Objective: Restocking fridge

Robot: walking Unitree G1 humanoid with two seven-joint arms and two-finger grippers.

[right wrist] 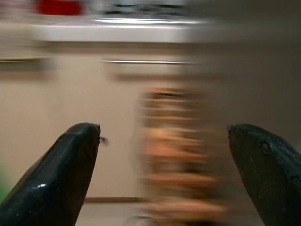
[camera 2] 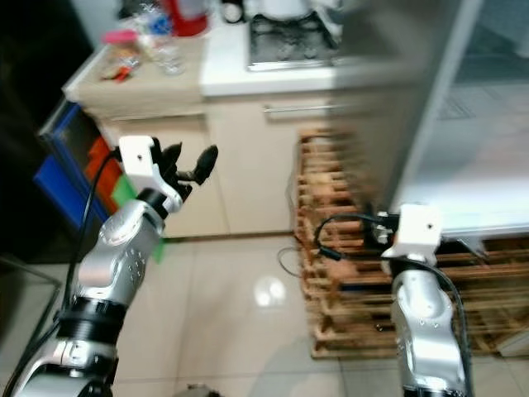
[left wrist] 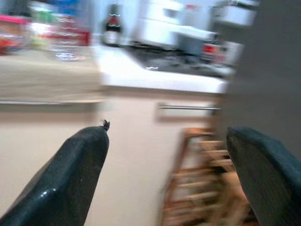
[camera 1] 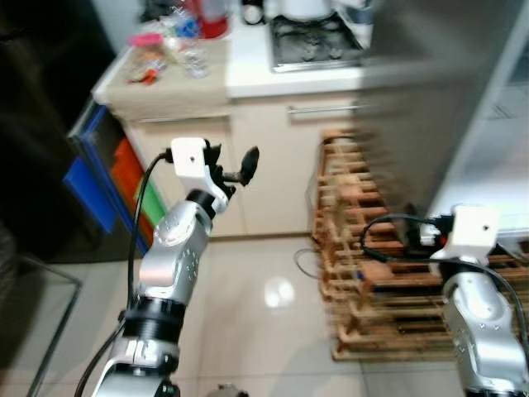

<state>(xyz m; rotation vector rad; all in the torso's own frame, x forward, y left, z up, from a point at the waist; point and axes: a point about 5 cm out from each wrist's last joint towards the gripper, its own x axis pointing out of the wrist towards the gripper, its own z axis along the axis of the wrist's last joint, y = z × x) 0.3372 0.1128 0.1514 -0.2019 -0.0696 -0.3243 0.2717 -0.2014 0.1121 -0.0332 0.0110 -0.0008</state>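
Note:
The fridge stands shut at the right, blurred, with its grey side next to its pale front. Clear bottles (camera 1: pixel 188 45) and a pink-lidded container (camera 1: pixel 147 51) sit on the beige counter (camera 1: pixel 173 87) at the back left. My left gripper (camera 1: pixel 232 164) is raised in front of the cream cabinets, open and holding nothing. My right arm (camera 1: pixel 475 314) is low at the right by the fridge. Its gripper (right wrist: pixel 164 174) is open and empty, facing the cabinets and the wooden rack.
A wooden slatted rack (camera 1: pixel 372 273) stands on the floor under the fridge door. A gas hob (camera 1: pixel 314 41) lies on the white worktop. Blue and orange crates (camera 1: pixel 103 178) lean at the left. A metal cabinet handle (camera 1: pixel 322 107) runs below the hob. Tiled floor (camera 1: pixel 264 314) lies between my arms.

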